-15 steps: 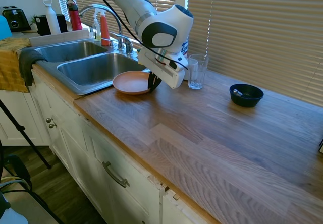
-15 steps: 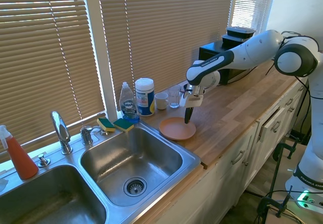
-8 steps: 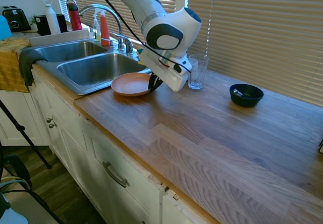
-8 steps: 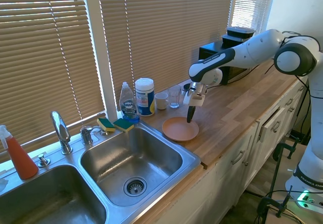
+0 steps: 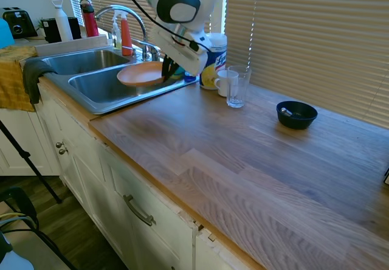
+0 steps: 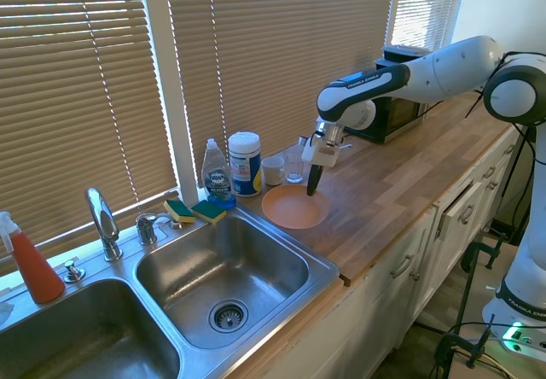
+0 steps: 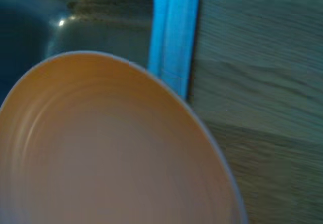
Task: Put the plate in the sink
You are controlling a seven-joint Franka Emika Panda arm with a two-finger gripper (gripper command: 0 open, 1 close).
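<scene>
Hand (image 6: pixel 311 189) of mine is clamped on the plate's (image 5: pixel 141 74) rim, holding it lifted and roughly level over the sink (image 6: pixel 223 268) edge beside the worktop (image 5: pixel 255 154).

Pincer (image 6: pixel 312 189) pointing down, fingers clamped together, arm stretched out level.

The arm (image 6: pixel 444 61) is glossy white with rounded segments, dark grey joint bands (one bearing small white lettering), a black cable, and slim black fingers (image 6: pixel 311 180).
</scene>
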